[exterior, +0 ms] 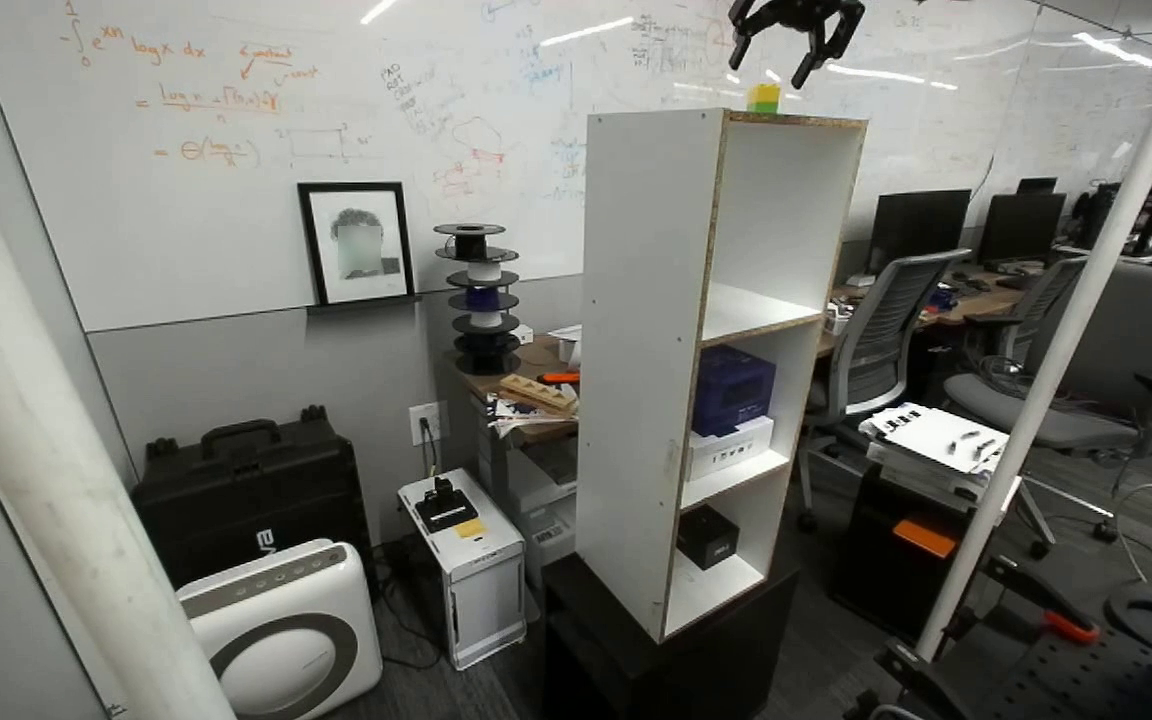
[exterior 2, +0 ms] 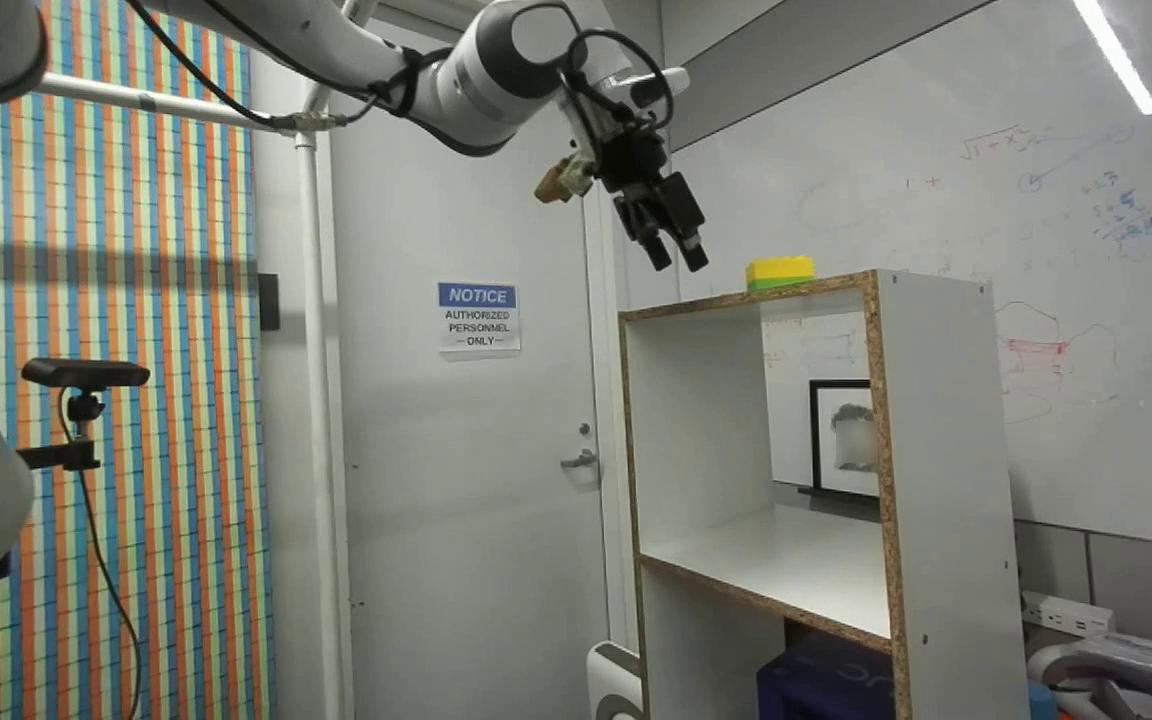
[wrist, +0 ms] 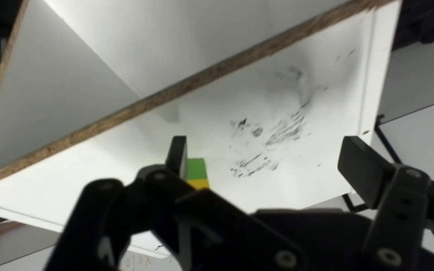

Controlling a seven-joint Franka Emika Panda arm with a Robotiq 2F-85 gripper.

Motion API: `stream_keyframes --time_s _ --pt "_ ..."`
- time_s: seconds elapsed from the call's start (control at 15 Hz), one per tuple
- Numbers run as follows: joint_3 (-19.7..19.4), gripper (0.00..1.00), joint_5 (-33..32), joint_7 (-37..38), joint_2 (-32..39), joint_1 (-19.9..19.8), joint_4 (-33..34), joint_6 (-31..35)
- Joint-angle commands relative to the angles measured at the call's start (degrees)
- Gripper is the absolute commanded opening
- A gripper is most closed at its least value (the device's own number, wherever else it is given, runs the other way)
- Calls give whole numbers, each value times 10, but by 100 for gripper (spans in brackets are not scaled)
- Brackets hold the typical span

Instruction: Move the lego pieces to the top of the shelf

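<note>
Black-framed portrait [exterior: 358,243], spool stack [exterior: 482,299], black case [exterior: 251,490], whiteboard [exterior: 516,120], grey office chair [exterior: 894,330], door [exterior 2: 466,460] with notice sign [exterior 2: 479,318].

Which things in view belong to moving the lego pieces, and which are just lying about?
Part of the job:
lego pieces
shelf, bearing them on top
tool, open and empty

Just lying about:
purple box, inside the shelf
white box, beneath it
small black box, lower inside
stacked spools
framed picture
black case
</note>
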Motion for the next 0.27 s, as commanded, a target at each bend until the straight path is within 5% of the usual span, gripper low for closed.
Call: stream_keyframes --time_s 0.0,0.2 --pt "-17 100 72 -64 -108 29 -78 -85" --pt "-21 99 84 -80 -174 31 -140 -169"
